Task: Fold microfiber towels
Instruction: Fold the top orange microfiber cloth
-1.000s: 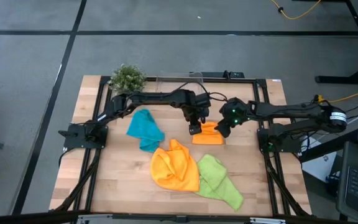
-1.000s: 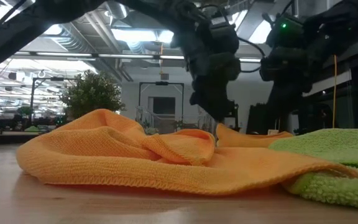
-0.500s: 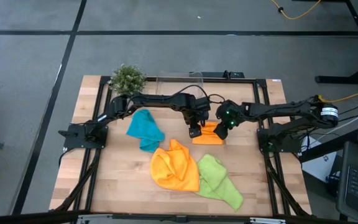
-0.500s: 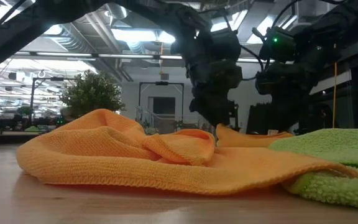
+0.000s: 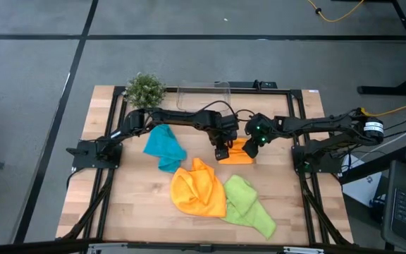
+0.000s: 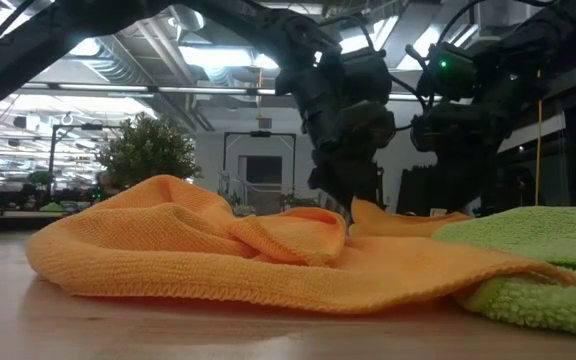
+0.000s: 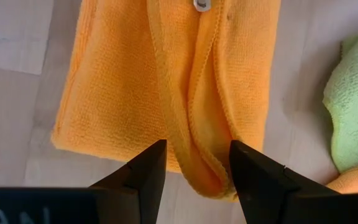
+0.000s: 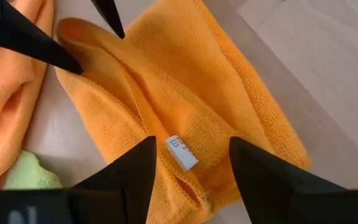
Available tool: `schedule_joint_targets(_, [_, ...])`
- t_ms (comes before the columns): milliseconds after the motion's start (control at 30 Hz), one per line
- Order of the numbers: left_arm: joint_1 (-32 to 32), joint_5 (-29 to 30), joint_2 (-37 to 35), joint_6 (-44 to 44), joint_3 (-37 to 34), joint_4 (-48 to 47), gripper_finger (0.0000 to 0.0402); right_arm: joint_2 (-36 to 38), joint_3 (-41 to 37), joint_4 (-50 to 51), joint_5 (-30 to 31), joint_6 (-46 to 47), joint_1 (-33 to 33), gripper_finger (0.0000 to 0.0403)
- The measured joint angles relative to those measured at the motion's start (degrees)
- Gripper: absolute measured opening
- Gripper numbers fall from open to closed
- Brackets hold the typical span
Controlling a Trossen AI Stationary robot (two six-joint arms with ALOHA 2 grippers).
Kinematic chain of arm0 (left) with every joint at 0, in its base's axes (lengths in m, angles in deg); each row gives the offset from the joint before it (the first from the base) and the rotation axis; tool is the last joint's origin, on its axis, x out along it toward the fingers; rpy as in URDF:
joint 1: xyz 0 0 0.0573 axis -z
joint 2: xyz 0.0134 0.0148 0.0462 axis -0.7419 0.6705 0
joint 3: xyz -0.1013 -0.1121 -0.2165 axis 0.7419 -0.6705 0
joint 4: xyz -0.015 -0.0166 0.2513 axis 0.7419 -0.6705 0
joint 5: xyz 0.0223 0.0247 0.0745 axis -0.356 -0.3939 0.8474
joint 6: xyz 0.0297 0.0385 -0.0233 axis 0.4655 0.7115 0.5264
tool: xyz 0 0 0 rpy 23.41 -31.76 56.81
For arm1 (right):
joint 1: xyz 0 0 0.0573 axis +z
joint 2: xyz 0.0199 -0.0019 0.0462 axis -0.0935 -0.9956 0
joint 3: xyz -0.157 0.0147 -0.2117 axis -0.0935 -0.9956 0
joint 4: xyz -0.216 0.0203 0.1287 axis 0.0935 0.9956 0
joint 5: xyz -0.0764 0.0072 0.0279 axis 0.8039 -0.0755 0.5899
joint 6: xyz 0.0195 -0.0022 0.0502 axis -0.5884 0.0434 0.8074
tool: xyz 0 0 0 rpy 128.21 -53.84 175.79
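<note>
A small orange towel (image 5: pixel 239 156), folded into a flat rectangle, lies on the wooden table (image 5: pixel 129 201) right of centre. My left gripper (image 5: pixel 221 151) is open at its left end. Its fingers straddle a raised fold (image 7: pixel 194 134) there, one on each side. My right gripper (image 5: pixel 249 147) is open over the towel's right part, its fingers on either side of the hem with the white label (image 8: pixel 182 152). A crumpled orange towel (image 5: pixel 197 188) and a lime green towel (image 5: pixel 249 204) lie nearer the front. A teal towel (image 5: pixel 164 147) lies to the left. My left gripper comes slanting down at the folded towel's left end, and its fingertips (image 7: pixel 153 163) are level with the raised fold (image 8: pixel 73 31). Whether they touch the cloth I cannot tell. My right gripper shows no touch on the towel.
A small potted plant (image 5: pixel 145 88) and a clear plastic tub (image 5: pixel 203 89) stand along the far edge. Black frame rails (image 5: pixel 103 204) run down both sides of the table. Bare wood shows at the near left.
My left gripper has sunk a little toward the folded orange towel's left end, still open, without turning. The towels lie as they did.
</note>
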Motion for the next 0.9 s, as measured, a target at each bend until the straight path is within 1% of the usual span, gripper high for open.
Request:
schedule_joint_targets(100, [0.00,0.00,0.00,0.11,0.00,0.27,0.0166,0.00,0.00,0.06,0.31,-1.09,0.00,0.0205])
schedule_joint_targets(200, [0.00,0.01,0.00,0.15,0.00,0.97,0.0161,0.00,0.00,0.39,4.40,-1.26,-0.01,0.0205])
schedule_joint_targets(233, [0.00,0.01,0.00,0.13,0.00,1.02,0.0159,0.00,0.00,0.36,4.91,-1.55,-0.03,0.0205])
schedule_joint_targets(300, [0.00,0.02,0.00,0.13,0.00,1.00,0.0156,0.00,0.00,0.20,4.40,-2.65,-0.04,0.0205])
schedule_joint_targets(400, [0.00,0.02,0.00,0.17,0.00,1.00,0.0154,0.00,0.00,0.24,0.19,-4.42,0.00,0.0205])
schedule_joint_targets(467, [-0.02,0.02,0.00,0.17,0.00,1.02,0.0154,0.00,0.00,0.34,-1.35,-5.52,0.02,0.0205])
schedule_joint_targets(733, [-0.18,0.02,0.00,0.19,0.00,1.00,0.0154,0.00,0.00,0.37,2.83,-7.41,0.00,0.0205])
schedule_joint_targets(800, [-0.17,0.02,0.00,0.19,0.00,1.00,0.0154,0.00,0.00,0.28,2.75,-8.20,0.00,0.0205])
schedule_joint_targets(900, [-0.20,0.02,0.00,0.19,0.00,0.99,0.0154,-0.28,0.00,0.15,0.99,-8.52,0.14,0.0205])
